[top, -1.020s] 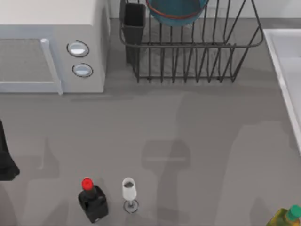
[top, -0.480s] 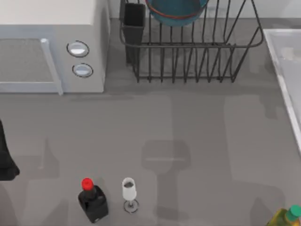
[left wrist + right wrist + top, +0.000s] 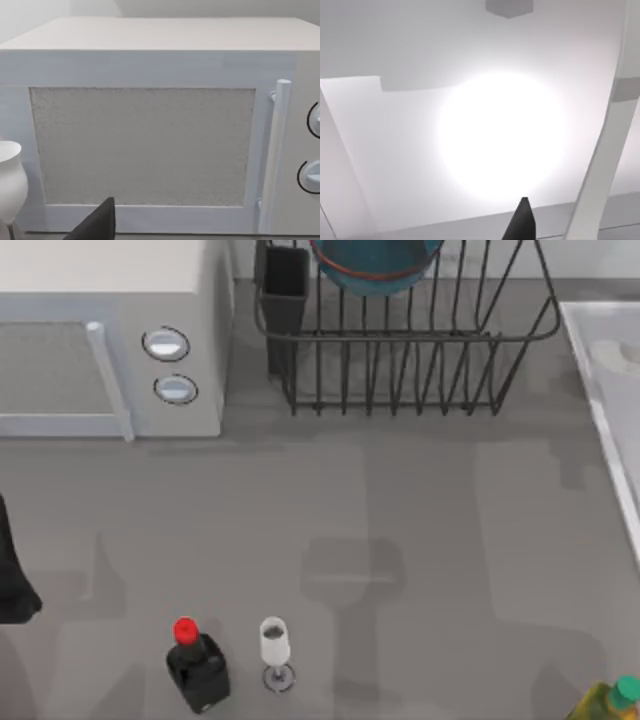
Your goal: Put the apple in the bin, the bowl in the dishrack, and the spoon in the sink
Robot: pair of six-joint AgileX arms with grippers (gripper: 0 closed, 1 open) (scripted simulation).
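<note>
The deep-blue bowl with its reddish rim rests among the prongs of the black wire dishrack, at the table's far side. The pale sink runs along the right edge. A faint rounded pale shape lies in it; I cannot tell whether this is the spoon. The apple and the bin are out of view. My right gripper hangs over the bright white basin floor. My left arm is parked at the left edge, and its gripper faces the microwave door.
A white microwave fills the far left. A black utensil cup sits at the rack's left corner. Near the front stand a red-capped black bottle, a small white wine glass and a green bottle.
The shadows on the right part of the table shifted and then settled. The faint pale shape in the sink now shows more distinctly. The left arm and the bowl have not moved.
</note>
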